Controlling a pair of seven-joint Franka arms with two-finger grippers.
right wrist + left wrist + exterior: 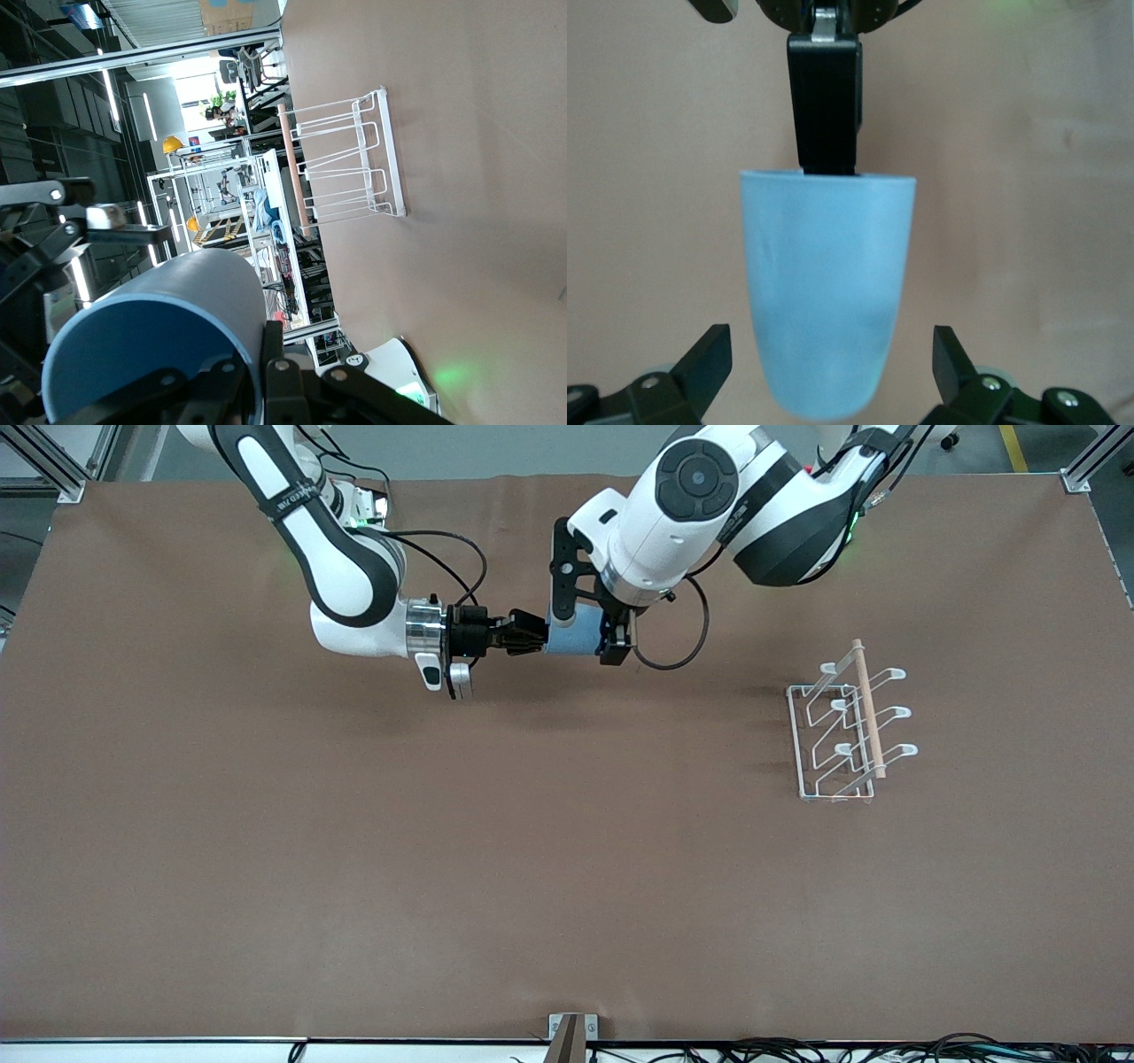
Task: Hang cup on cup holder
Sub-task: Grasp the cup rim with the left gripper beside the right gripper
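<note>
White arms, black joint bands, black tools, looping black cables

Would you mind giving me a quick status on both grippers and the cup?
Right gripper shut on the cup rim, held above the table. Left gripper open around it, not clamped. Cup holder stands apart toward the left arm's end; nothing between.

Over the worktop (354,850), toward the robots' bases, the right tool (529,638) and left tool (592,615) crowd together around the cup (571,640), blocking passage there. The cup holder (842,731) stands alone toward the left arm's end, well apart, with bare worktop all around it and nothing over its prongs.
</note>
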